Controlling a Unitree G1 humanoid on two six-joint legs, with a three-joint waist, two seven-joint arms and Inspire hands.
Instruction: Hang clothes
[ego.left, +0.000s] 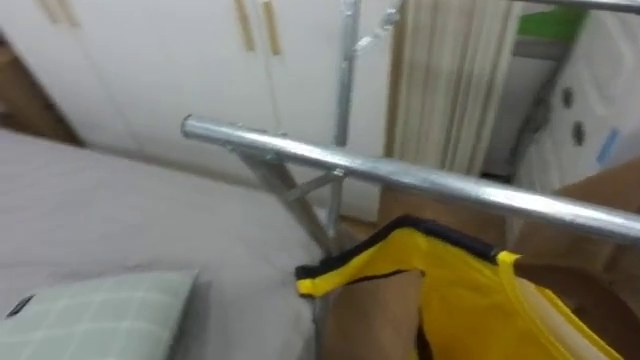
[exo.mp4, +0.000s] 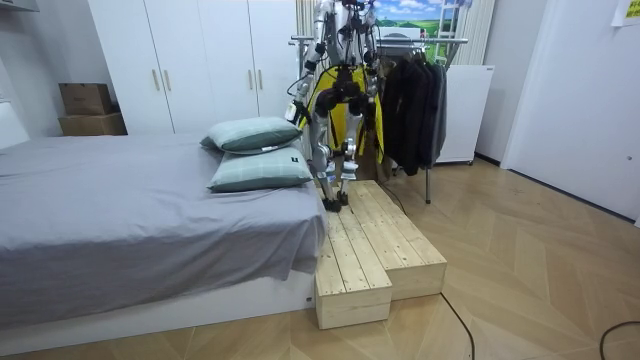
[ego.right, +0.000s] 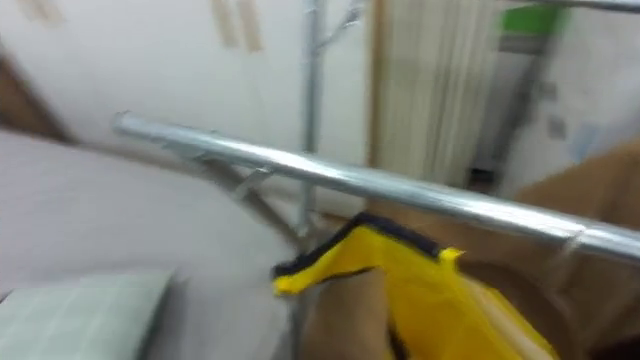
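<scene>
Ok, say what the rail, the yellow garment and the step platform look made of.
Rail: metal, likely steel, going by its bright silvery sheen. Yellow garment: thin, smooth fabric, perhaps synthetic; it drapes in soft folds and has a dark-trimmed edge. Platform: pale unpainted wood with visible planks.

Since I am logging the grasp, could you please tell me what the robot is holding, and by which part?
The yellow garment is just under the metal rail; the grippers are hidden, so whether anything is held, and by which part, cannot be told.
</scene>
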